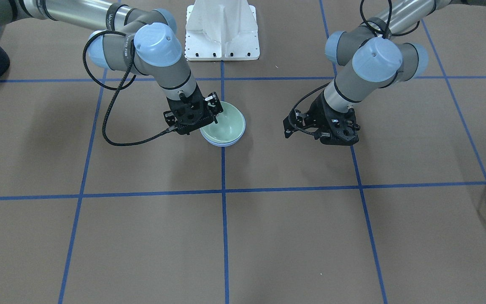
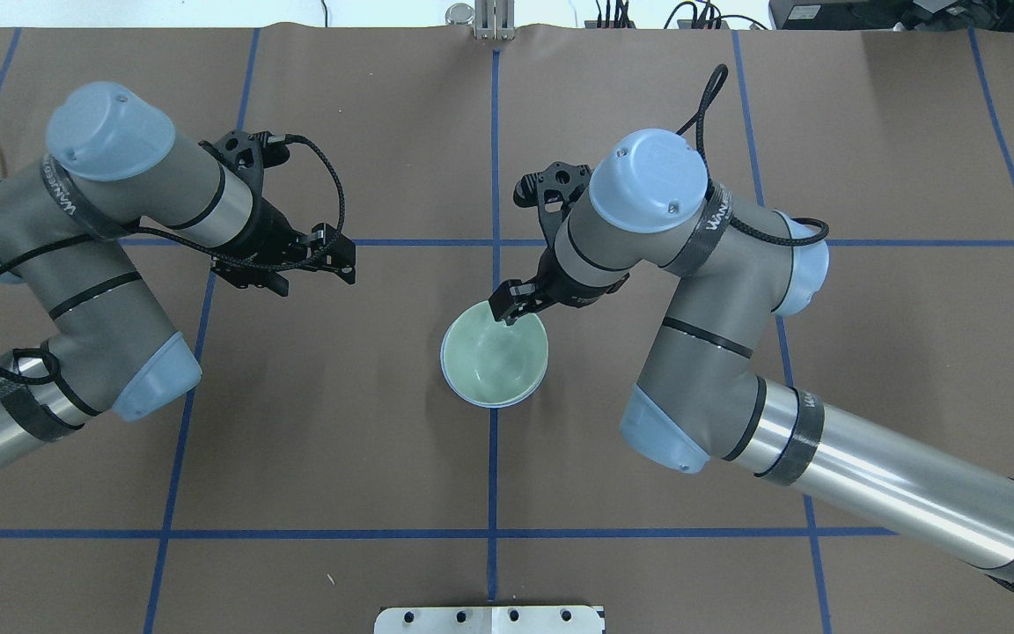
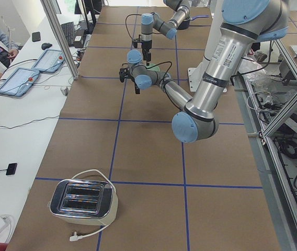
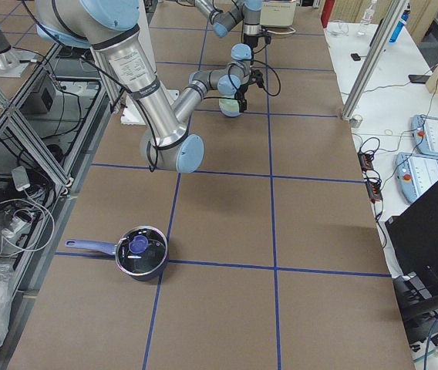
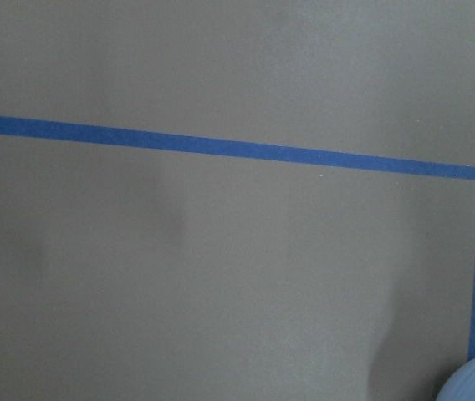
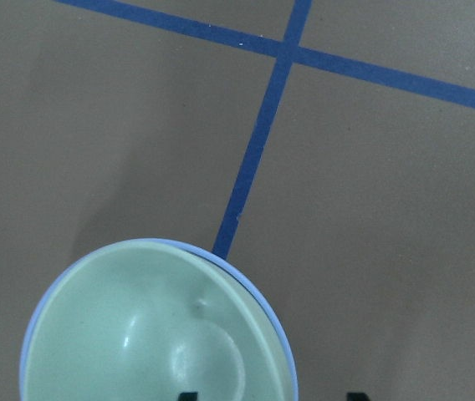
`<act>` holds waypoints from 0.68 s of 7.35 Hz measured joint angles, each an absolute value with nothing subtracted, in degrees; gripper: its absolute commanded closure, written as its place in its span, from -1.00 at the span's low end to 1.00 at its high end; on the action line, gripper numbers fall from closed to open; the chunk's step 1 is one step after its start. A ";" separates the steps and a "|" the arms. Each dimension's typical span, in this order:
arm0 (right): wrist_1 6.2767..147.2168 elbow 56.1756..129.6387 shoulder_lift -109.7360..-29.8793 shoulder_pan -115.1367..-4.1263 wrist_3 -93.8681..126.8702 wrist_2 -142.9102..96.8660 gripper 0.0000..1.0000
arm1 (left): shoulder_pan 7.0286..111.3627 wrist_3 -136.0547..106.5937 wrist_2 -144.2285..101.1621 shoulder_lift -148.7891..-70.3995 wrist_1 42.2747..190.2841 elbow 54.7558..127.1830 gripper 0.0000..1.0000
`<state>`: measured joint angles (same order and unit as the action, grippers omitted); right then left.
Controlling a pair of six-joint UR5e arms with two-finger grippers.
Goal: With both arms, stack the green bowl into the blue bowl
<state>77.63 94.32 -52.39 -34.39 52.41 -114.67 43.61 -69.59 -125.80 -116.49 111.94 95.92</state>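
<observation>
Facing the robot across the table (image 1: 150,236), the front camera shows the green bowl (image 1: 228,123) seated inside the blue bowl (image 1: 222,144). The pair stands on the brown surface right on a blue tape line (image 1: 225,236). The right gripper (image 1: 214,116) hangs at the stack's rim with one finger above the green bowl. The left gripper (image 1: 290,126) is well apart from the bowls, low over bare table. Its fingers look parted with nothing between them.

From overhead, only a thin blue crescent peeks out around the green bowl's edge. The right gripper's tip lies over the stack's rim. The left gripper points toward the bowls from well off to the side, holding nothing.

The left side view has the bowls small and far off under the far arm, too small to judge any grip. A toaster (image 3: 83,198) stands near the camera. The right side view gives much the same at a distance, with a dark pot (image 4: 140,252) in the foreground.

The left wrist camera sees brown table, tape lines and a sliver of blue bowl in the lower right corner. No fingers show.

The right wrist camera looks down on the stack. Two black fingertips (image 6: 188,395) are spread wide, one above the green bowl and one outside the rim, not pinching it.
</observation>
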 measured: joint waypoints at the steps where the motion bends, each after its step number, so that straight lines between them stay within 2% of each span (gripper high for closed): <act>1: 72.53 94.64 -54.05 -36.30 52.39 -114.74 -1.00 | 44.53 -69.53 -126.37 -116.51 111.84 96.21 -0.93; 3: 62.48 95.05 -58.97 -41.68 52.13 -116.10 -1.00 | 49.12 -67.68 -129.32 -115.64 111.65 97.82 -0.94; 5: 59.55 97.26 -63.91 -46.79 49.34 -116.19 -1.00 | 54.89 -57.13 -131.60 -109.06 111.34 101.61 -0.94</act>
